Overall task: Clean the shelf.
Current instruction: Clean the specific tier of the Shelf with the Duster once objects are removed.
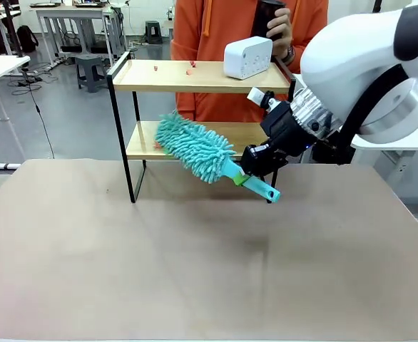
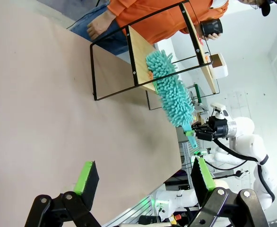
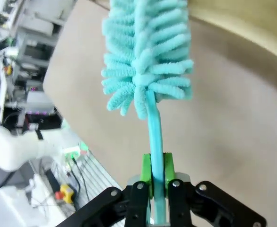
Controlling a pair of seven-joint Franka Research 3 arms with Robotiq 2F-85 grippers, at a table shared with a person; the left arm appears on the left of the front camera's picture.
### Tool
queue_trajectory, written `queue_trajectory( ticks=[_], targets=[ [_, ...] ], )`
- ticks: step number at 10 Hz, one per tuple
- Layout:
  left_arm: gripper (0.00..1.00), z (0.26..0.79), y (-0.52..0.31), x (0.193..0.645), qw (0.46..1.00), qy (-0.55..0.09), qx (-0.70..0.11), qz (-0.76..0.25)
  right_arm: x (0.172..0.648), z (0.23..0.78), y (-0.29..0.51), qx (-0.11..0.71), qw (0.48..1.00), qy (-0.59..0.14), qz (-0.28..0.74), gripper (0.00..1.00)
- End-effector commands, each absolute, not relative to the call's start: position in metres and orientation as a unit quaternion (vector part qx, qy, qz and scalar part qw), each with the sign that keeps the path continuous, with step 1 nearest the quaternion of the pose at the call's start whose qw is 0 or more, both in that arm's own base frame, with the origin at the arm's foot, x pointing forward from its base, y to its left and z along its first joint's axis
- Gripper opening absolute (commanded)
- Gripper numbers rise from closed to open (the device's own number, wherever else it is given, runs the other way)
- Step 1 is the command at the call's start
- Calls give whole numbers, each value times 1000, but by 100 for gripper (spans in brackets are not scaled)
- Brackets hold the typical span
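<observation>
The shelf [image 1: 195, 76] is a two-tier rack of light wood in a black frame, standing at the table's far side; small red crumbs lie on its top board. My right gripper [image 1: 255, 165] is shut on the handle of a teal fluffy duster [image 1: 195, 146], whose head rests at the front edge of the lower board [image 1: 248, 133]. In the right wrist view the duster [image 3: 145, 56] rises from the shut green pads [image 3: 146, 170]. My left gripper [image 2: 143, 177] stands open above the table, well away from the shelf [image 2: 141, 59] and duster [image 2: 174, 94].
A white box [image 1: 247, 57] sits on the top board's right end. A person in an orange top stands behind the shelf, holding a dark cup [image 1: 267, 18]. The brown table [image 1: 195, 271] spreads out in front. Other tables and stools stand at the back left.
</observation>
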State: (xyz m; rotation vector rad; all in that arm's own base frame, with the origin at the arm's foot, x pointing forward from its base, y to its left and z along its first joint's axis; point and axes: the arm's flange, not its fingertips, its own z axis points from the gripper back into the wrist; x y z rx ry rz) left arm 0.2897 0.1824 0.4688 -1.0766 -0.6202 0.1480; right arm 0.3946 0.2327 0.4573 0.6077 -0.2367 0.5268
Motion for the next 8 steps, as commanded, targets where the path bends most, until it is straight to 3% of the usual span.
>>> queue_trajectory(
  ticks=[1,3,8],
  targets=[
    [100,469,181,290,805,-301,-508,63,401,462,218,291,886,-82,352,12],
    [100,469,181,290,805,-301,-508,63,392,469,197,297,852,-41,429,12],
    [100,469,181,290,805,-301,-508,63,374,466,145,419,797,9,434,12]
  ],
)
